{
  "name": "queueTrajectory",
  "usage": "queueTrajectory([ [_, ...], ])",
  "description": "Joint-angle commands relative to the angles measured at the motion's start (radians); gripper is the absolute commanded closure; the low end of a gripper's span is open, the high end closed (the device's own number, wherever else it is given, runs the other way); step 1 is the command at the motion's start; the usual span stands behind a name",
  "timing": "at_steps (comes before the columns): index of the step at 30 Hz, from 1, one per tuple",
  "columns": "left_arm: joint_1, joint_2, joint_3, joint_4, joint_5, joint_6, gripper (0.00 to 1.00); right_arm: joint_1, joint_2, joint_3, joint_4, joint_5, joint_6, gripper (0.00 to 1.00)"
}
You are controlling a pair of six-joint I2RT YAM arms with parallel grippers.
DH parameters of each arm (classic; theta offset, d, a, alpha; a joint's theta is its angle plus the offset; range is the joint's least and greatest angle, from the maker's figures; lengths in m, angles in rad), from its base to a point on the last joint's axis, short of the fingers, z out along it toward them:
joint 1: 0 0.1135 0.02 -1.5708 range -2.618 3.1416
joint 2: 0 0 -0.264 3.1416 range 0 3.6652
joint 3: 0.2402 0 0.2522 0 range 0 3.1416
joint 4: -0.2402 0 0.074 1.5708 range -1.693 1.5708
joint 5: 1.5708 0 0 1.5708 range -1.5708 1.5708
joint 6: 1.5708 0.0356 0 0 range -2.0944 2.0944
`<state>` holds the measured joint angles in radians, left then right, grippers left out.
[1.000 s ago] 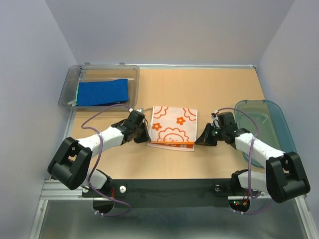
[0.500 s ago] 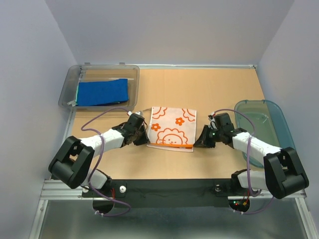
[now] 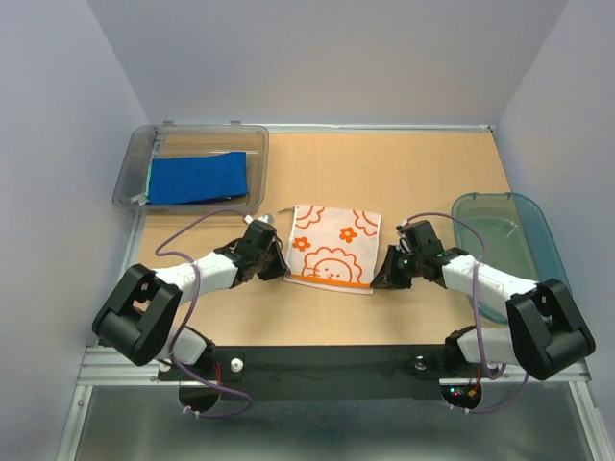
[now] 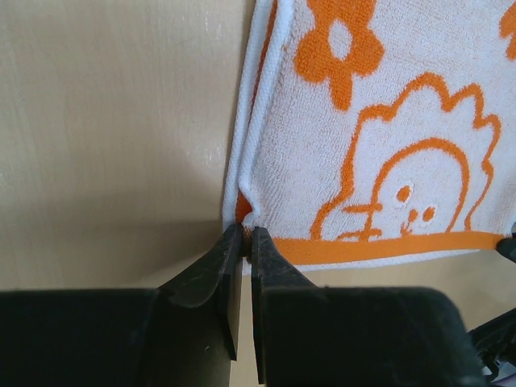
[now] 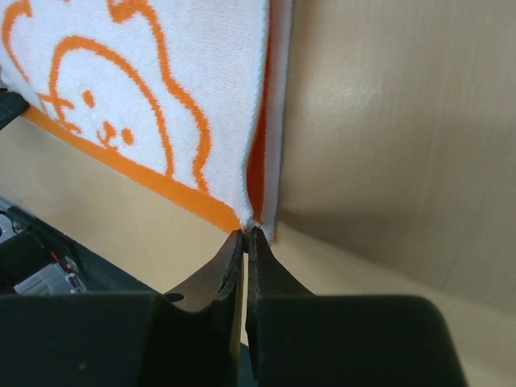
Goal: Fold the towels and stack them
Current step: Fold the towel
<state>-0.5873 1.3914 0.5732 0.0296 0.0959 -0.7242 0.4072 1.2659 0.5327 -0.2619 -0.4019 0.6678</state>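
**Two grippers, one white towel, pinched at both near corners**

Two towels can be counted. The white towel (image 3: 333, 248), printed with orange flowers and one round face with a scalloped mane, lies flat in the middle of the table (image 3: 423, 173). An orange stripe runs along its near edge. It is folded: both wrist views show a second layer of cloth along each side edge.

The blue towel (image 3: 197, 178) lies folded in the clear grey bin (image 3: 255, 144) at the far left corner of the table, well apart from the white one. A thin green edge shows at its left side; what that belongs to cannot be told.

Both arms reach inward from the near edge and meet the white towel from opposite sides. The left gripper (image 4: 247, 234) is low on the table at the towel's near left corner. Its two fingers are pressed almost together, with the very tip of that corner nipped between them. The right gripper (image 5: 246, 234) does the same at the near right corner, its two fingers squeezed onto the point where the orange stripe ends. Each corner is drawn up into a small peak at the fingertips, while the rest of the cloth rests on the table.

One teal oval basket (image 3: 524, 206) sits at the right edge of the table, just behind the right arm and apart from the towel.
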Motion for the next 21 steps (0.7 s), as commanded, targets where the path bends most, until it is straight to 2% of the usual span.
queueTrajectory([
  [1,0.003,-0.014,-0.035,-0.036,-0.024,0.000,1.00,0.008,0.027,-0.003,0.009,0.049,0.007,0.99],
  [7,0.004,-0.040,-0.012,-0.045,-0.013,-0.011,1.00,0.010,0.052,-0.045,0.041,0.058,0.006,0.99],
  [12,0.004,-0.080,0.054,-0.117,-0.007,-0.001,1.00,0.010,0.053,-0.050,0.046,0.080,0.000,0.99],
  [21,0.003,-0.163,0.111,-0.234,-0.027,0.014,1.00,0.010,-0.053,0.019,-0.012,0.091,0.009,0.99],
])
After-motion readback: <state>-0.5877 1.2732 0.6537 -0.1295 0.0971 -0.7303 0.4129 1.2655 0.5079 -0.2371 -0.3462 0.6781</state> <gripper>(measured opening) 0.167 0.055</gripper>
